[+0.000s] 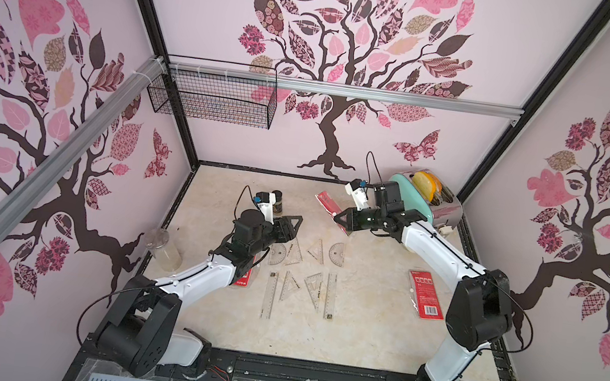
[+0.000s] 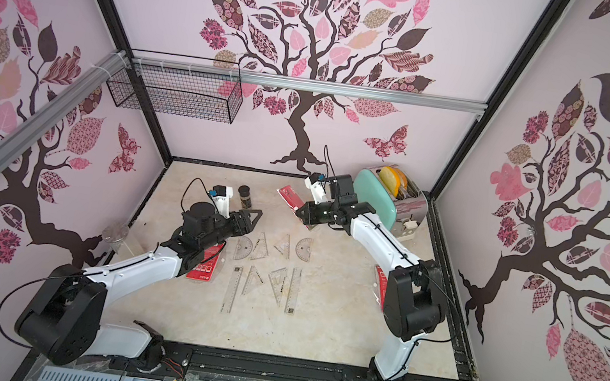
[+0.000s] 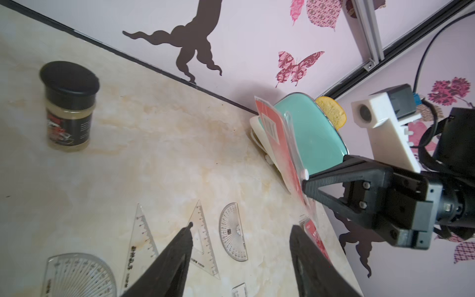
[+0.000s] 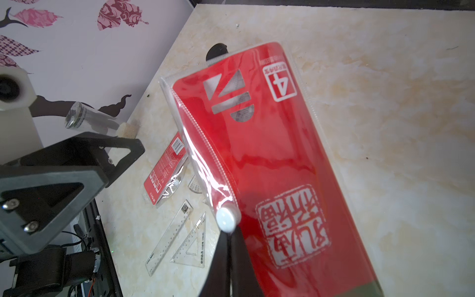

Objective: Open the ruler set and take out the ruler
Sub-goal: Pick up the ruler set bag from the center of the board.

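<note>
The right hand (image 1: 341,218) is clamping the ruler set (image 4: 270,154), a glossy clear-plastic pouch with a red card insert, beside its white snap button (image 4: 225,218). It is holding the pouch tilted above the back middle of the marbled tabletop (image 1: 356,330). The left hand (image 3: 241,226) is hovering, fingers apart, over flat transparent protractors (image 1: 337,253), set squares (image 1: 317,250) and straight rulers (image 1: 268,294) at centre, while a mint toaster (image 1: 416,204) at far right is holding yellow slices.

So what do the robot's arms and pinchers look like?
The left arm and right arm have white shells, chunky black joints and thin black cables. The left gripper and right gripper are black, each with two hollow triangle-shaped fingers. A white camera block sits by each wrist.
</note>
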Tool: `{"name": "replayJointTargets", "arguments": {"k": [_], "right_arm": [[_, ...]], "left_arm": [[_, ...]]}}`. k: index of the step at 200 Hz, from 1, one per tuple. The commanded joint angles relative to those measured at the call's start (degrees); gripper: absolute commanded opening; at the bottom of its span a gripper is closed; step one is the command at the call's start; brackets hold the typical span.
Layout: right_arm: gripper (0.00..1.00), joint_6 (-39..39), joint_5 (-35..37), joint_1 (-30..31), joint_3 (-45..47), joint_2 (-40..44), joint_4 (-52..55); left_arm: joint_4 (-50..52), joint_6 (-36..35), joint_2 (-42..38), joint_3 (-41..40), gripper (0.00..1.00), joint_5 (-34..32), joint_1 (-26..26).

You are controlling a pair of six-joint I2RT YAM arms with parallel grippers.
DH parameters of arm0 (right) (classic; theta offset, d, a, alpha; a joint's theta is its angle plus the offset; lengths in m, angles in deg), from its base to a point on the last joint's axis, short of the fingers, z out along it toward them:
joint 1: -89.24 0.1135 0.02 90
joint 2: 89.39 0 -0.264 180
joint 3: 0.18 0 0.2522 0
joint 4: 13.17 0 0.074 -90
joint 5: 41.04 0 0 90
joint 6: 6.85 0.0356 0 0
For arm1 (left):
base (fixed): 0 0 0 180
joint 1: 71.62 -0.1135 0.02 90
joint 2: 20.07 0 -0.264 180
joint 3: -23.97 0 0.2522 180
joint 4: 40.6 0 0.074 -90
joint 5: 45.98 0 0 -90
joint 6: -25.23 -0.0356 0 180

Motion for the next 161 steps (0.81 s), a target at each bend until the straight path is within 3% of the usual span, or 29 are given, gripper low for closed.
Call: {"name": "replayJointTargets", "arguments": {"k": [1,120,161], "right_arm": [[0.0,-1.08,0.54,1.2,0.69,1.56,-1.4],[0.0,-2.59,3.24,3.84,2.53,4.55,-1.12],[0.0,-3.09,3.9,4.67,2.6,4.62,-0.96]], "left_arm": [[-5.55,2.8,2.8,2.16,0.63,3.86,0.72],[-1.4,4.4,12.33,12.45,0.65,1.74,5.06],[-2.29,5.79,14.95,13.77,0.6,1.42,5.04]]}}
